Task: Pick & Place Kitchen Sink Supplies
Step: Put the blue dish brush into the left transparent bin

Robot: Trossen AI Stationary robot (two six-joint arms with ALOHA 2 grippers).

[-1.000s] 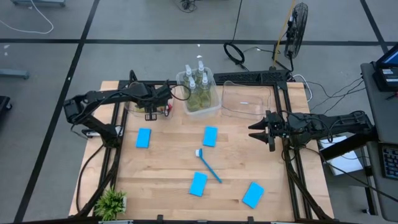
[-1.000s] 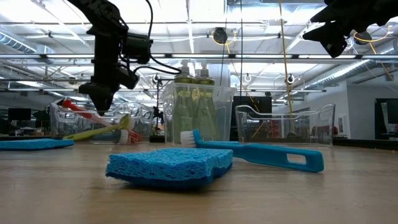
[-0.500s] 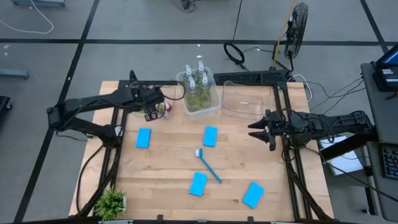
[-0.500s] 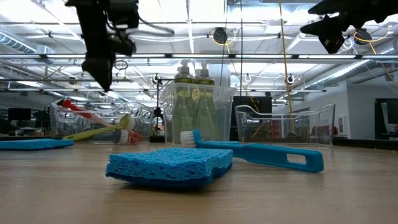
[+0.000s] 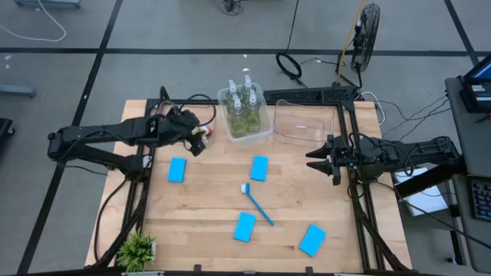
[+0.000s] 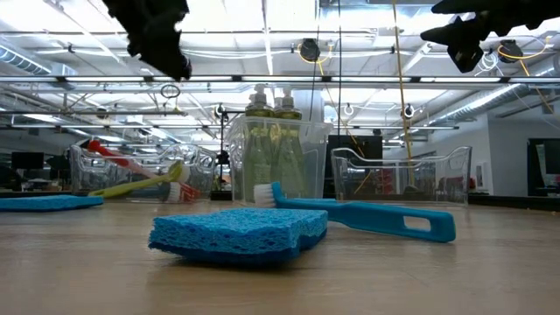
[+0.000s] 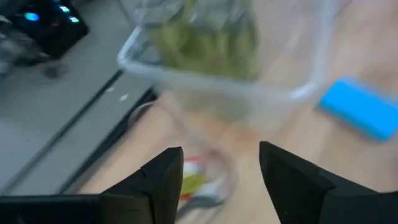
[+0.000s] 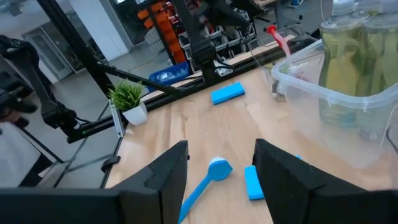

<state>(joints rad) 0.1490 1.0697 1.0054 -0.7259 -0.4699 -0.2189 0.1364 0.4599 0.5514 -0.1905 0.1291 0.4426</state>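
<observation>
Several soap bottles (image 5: pixel 244 107) stand in a clear bin (image 5: pixel 265 132) at the far edge. A red and a yellow brush (image 6: pixel 144 179) lie in another clear bin (image 6: pixel 87 171) to its left. The blue brush (image 5: pixel 258 204) lies mid-table among several light-blue sponges (image 5: pixel 177 169) (image 5: pixel 259 167) (image 5: pixel 245 226) (image 5: pixel 312 240). My left gripper (image 5: pixel 197 140) hangs open high over the brush bin; its wrist view shows the brushes (image 7: pixel 193 180) between its fingers, below them. My right gripper (image 5: pixel 317 161) waits open in the air at the table's right.
An empty clear bin (image 5: pixel 307 123) sits right of the bottle bin. A small potted plant (image 5: pixel 138 249) stands at the near left corner. Dark frame rails (image 5: pixel 359 207) run along both table sides. Bare wood lies between the sponges.
My left gripper has risen from just above the brush bin to the top of the low view and shifted a little toward the table's right, tipping as it rose. The brushes stay in their bin.
</observation>
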